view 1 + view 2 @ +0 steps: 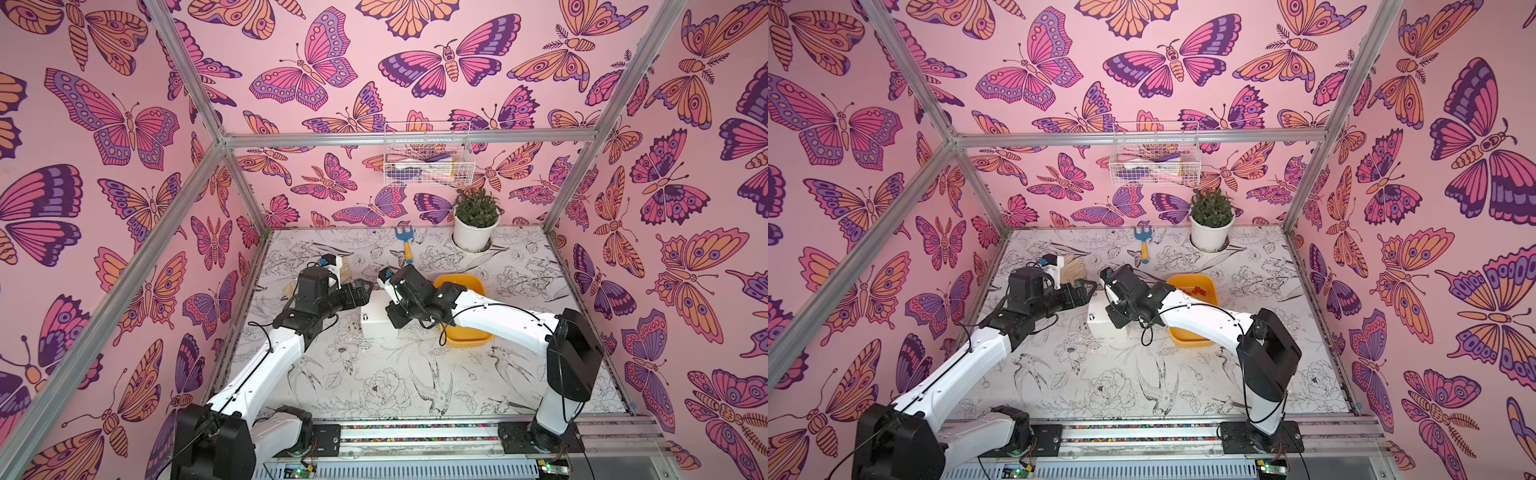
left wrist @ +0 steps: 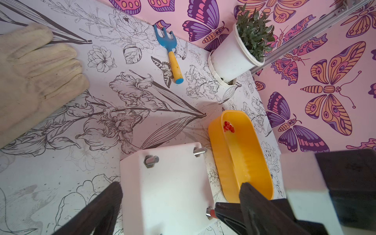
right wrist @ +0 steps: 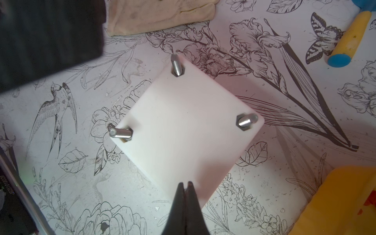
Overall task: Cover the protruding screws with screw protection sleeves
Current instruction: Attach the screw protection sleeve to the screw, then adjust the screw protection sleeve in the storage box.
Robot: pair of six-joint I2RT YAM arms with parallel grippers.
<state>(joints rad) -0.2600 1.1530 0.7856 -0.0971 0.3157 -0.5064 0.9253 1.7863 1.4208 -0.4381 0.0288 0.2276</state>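
A white box (image 2: 168, 189) stands on the table, with bare protruding screws (image 3: 176, 65) at three corners. My right gripper (image 3: 185, 184) is shut over the fourth corner. In the left wrist view its tip pinches a red screw protection sleeve (image 2: 212, 213) right against that corner's screw (image 2: 208, 212). My left gripper (image 2: 180, 185) is open, and its fingers (image 2: 101, 207) hang above and just left of the box without touching it. More red sleeves (image 2: 228, 127) lie in the yellow tray (image 2: 219, 154) beside the box. Both top views show the box (image 1: 374, 322) between the two wrists.
A cream glove (image 2: 30, 81) lies on the far left of the table. A blue and yellow hand rake (image 2: 171, 55) and a potted plant (image 2: 230, 61) stand near the back wall. A wire basket (image 1: 428, 153) hangs on that wall.
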